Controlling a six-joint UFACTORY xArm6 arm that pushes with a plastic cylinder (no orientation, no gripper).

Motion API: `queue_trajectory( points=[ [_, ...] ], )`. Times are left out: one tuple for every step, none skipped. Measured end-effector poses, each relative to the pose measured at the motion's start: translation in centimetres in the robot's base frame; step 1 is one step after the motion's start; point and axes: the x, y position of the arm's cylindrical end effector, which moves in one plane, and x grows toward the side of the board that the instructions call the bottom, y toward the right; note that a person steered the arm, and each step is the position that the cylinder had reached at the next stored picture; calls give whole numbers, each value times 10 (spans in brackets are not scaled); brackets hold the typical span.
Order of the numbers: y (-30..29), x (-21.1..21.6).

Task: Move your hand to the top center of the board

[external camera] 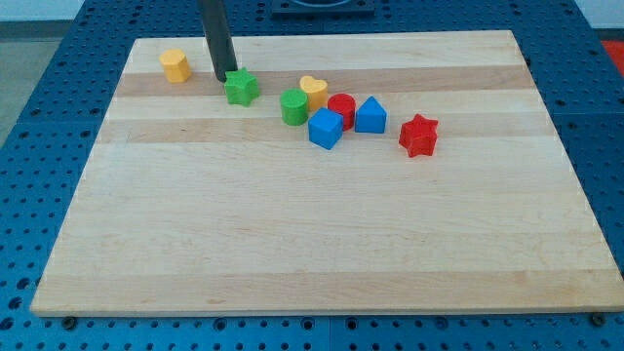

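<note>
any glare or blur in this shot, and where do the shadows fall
Camera view: sharp throughout, lighting even; mild sheen on the pale wooden board, no harsh glare. Blocks such as the red star-shaped block cast only short soft shadows at their bases. My tip sits just left of the green star-shaped block.

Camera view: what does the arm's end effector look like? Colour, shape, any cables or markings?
Only a straight dark grey rod shows, round in section and plain, entering from the view's top edge. No cables, labels or markings are visible on it. My tip is blunt and sits just left of the green star-shaped block. The rest of the arm is out of frame.
</note>
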Motion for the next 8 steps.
queue_trajectory(
  points=[
    [2,40],
    [6,153],
    [6,197],
    [4,203],
    [-14,192],
    [-37,136],
    [-41,98],
    [-17,49]
  ],
)
